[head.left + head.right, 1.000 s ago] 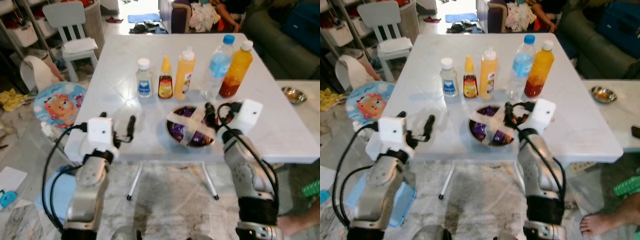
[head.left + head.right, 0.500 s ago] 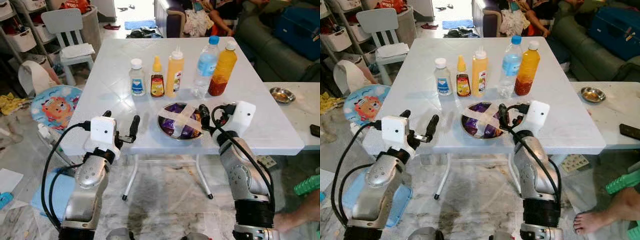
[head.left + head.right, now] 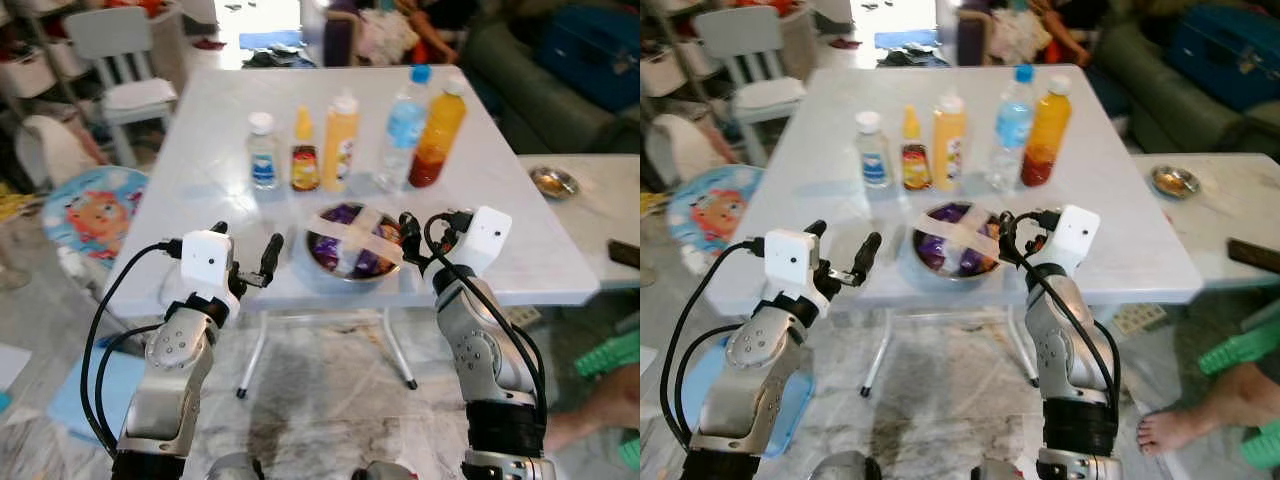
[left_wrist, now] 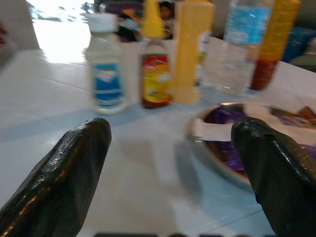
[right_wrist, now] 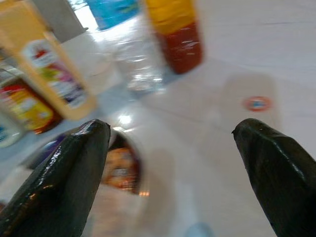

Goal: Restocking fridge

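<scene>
On the white table stands a row of bottles: a small clear bottle, a syrup bottle, a yellow squeeze bottle, a water bottle and an orange juice bottle. In front of them sits a metal bowl of purple packets, taped across. My left gripper is open at the table's front edge, left of the bowl. Open too, my right gripper hovers at the bowl's right rim. The left wrist view looks between wide fingers at the bottles and the bowl.
A white child's chair and a round cartoon stool stand to the left. A second table on the right carries a small metal dish and a dark phone. A person's foot rests on the floor at lower right.
The whole picture has shifted and blurred, so the camera has moved. Both grippers stay open near the table's front edge, and nothing was taken hold of.
</scene>
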### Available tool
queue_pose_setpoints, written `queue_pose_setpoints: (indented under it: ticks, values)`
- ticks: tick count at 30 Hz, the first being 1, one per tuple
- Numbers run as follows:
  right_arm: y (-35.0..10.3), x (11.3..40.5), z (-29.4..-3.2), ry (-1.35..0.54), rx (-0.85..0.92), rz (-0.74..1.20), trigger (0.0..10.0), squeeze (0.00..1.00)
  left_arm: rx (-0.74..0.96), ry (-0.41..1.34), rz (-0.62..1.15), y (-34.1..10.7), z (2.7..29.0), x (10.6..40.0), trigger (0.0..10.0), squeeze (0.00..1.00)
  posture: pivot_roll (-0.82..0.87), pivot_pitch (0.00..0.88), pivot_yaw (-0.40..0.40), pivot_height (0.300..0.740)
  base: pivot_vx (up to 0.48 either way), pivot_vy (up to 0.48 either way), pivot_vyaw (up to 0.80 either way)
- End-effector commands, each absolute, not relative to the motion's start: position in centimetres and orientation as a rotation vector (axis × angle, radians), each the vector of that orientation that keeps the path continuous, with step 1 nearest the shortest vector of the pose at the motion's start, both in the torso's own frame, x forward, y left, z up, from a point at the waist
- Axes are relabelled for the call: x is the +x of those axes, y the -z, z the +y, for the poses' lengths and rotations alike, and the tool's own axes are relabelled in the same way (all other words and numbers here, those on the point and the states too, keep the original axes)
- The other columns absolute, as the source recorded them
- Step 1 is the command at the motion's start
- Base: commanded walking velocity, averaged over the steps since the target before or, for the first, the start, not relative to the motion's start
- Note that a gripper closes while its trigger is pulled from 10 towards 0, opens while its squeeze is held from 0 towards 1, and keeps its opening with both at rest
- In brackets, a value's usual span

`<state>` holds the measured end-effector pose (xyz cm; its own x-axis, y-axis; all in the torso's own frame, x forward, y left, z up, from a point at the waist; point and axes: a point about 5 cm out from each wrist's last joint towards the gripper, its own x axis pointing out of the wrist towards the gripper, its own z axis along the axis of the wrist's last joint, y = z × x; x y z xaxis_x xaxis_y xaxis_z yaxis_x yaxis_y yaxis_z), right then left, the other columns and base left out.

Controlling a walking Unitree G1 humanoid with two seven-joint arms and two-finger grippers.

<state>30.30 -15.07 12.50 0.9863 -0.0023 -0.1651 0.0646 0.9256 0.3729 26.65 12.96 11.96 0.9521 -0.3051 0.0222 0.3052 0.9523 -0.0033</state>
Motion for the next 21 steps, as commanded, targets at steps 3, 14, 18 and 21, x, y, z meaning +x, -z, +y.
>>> queue_pose_setpoints:
  ticks: [3,14,18,21]
  values:
    - [-12.9,30.2,-15.0,0.041,0.403,0.158,10.0,0.0,-0.004,0.333,-0.025,-12.2,12.7,26.6,10.0,0.0,0.02,0.0,-0.017,0.74,0.0,0.0,-0.8]
    - [-12.3,29.9,-11.8,-0.162,0.44,0.26,10.0,0.0,0.004,0.343,-0.035,-12.4,12.6,26.7,10.0,0.0,0.02,0.0,-0.017,0.74,0.0,0.0,-0.05]
    - [-11.7,29.6,-10.9,-0.204,0.444,0.307,10.0,0.0,0.001,0.337,-0.036,-12.4,12.6,26.6,10.0,0.0,0.02,0.0,-0.017,0.74,0.0,0.0,0.0]
    - [-11.6,29.4,-10.4,-0.228,0.455,0.321,10.0,0.0,0.001,0.337,-0.035,-12.4,12.7,26.6,10.0,0.0,0.03,0.0,-0.017,0.74,0.0,0.0,0.0]
